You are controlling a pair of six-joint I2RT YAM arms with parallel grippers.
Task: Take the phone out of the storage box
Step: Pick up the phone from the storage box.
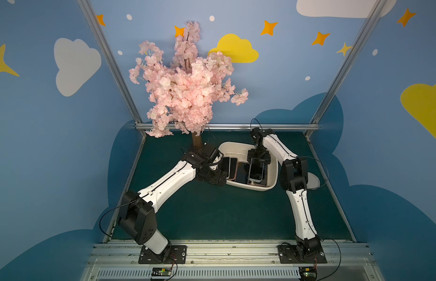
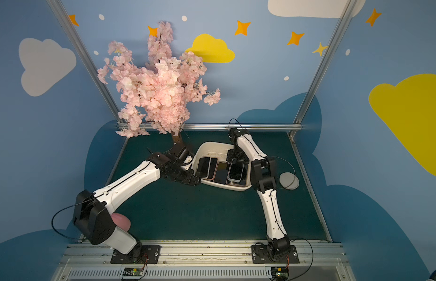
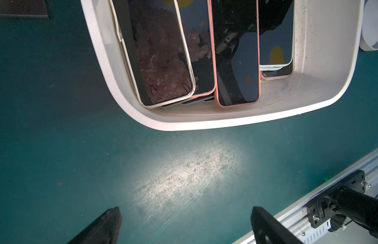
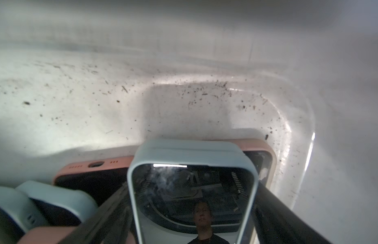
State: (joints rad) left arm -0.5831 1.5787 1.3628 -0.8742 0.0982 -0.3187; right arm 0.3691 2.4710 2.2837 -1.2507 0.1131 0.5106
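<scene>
The cream storage box (image 1: 272,185) (image 2: 245,187) sits at the back middle of the green mat, with several phones lying inside. In the right wrist view its floor (image 4: 78,101) is speckled with dirt. My right gripper (image 4: 191,186) (image 1: 257,167) reaches down into the box, with a finger against each long edge of the phone (image 4: 192,190) (image 2: 236,170) in a pale grey-blue case that lies on top of a pink-cased one (image 4: 266,152). My left gripper (image 3: 184,209) (image 1: 220,180) hangs open over bare mat just outside the box's near left corner (image 3: 154,124).
A pink blossom tree (image 1: 187,85) stands at the back left, its trunk (image 1: 196,142) behind my left wrist. A grey round disc (image 2: 288,180) lies on the mat right of the box. An aluminium rail (image 1: 224,253) runs along the front edge.
</scene>
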